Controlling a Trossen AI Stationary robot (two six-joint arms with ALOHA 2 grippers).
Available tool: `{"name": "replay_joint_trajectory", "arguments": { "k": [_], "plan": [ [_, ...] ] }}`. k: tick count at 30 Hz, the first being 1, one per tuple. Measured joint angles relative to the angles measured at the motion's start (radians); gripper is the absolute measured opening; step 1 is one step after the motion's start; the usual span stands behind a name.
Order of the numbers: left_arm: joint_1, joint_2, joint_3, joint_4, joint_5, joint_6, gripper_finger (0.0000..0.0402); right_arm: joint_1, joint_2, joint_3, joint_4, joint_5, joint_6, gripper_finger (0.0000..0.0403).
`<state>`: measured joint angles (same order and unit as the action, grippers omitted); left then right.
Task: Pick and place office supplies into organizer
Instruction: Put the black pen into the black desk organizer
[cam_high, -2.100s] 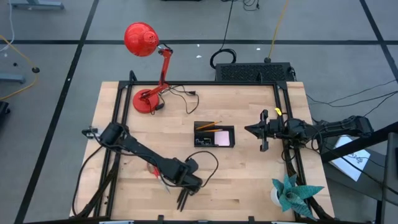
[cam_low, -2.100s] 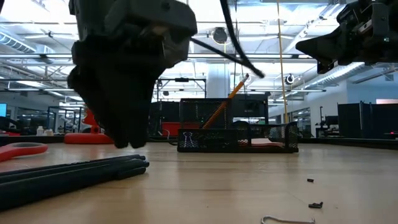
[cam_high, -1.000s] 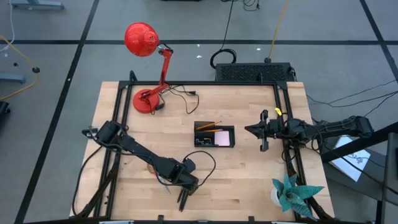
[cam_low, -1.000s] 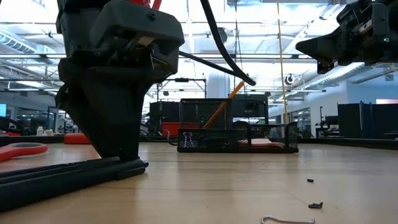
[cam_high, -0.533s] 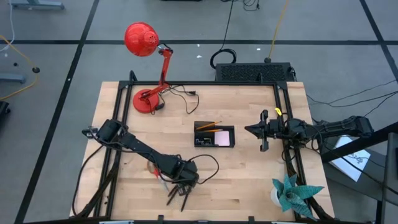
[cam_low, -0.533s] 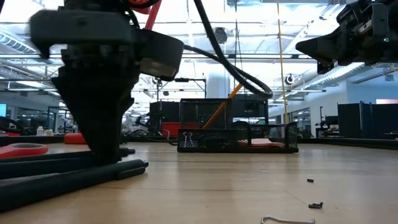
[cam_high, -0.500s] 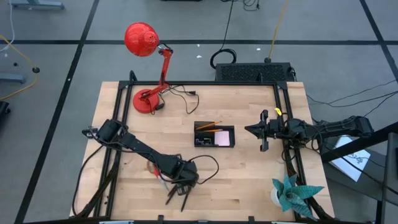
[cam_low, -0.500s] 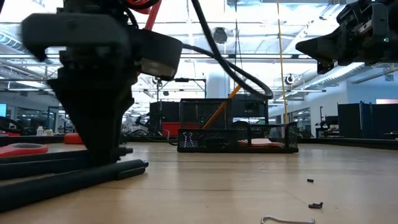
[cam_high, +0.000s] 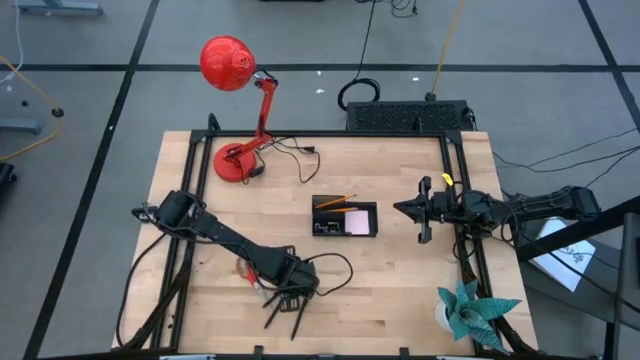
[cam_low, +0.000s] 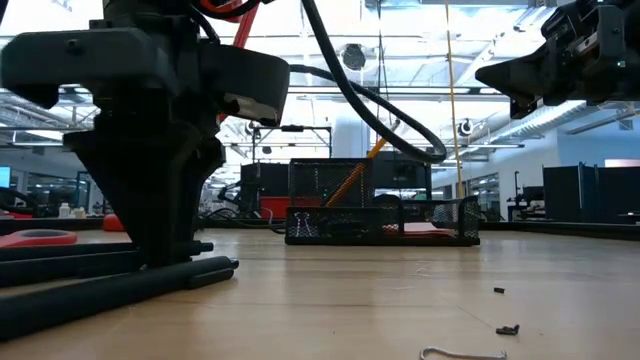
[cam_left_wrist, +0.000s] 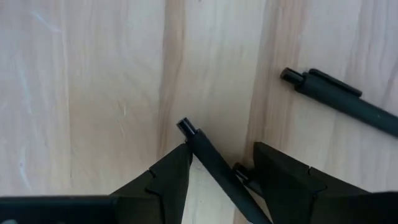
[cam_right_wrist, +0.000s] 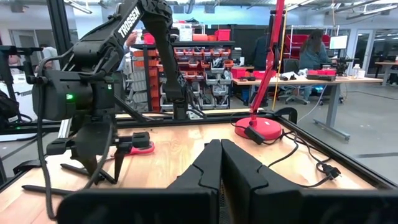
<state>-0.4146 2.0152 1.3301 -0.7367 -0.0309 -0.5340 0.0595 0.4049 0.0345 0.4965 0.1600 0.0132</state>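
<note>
Pale butcher-block wood forms the tabletop we work over, with a red desk lamp at its far edge. Our left gripper is down near the front edge among the loose black pens, its fingers spread apart with one black pen lying between them; we cannot tell whether they press it yet. Another pen lies just beside it. Red-handled scissors rest close by. Our black mesh desk organizer sits mid-table, an orange pencil leaning in it. Our right gripper waits raised beside the organizer, fingers pressed together on nothing.
</note>
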Motion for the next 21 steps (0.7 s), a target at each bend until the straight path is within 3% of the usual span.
{"name": "replay_joint_trajectory", "arguments": {
  "k": [9,21],
  "plan": [
    [0.034,-0.063,-0.001,0.009,-0.008,-0.211,0.0186,0.000,0.000,0.000,0.000,0.000,0.001,0.0004],
    [0.014,-0.054,0.000,-0.046,0.029,-0.314,0.0186,0.000,0.000,0.000,0.000,0.000,0.001,0.0004]
  ]
}}
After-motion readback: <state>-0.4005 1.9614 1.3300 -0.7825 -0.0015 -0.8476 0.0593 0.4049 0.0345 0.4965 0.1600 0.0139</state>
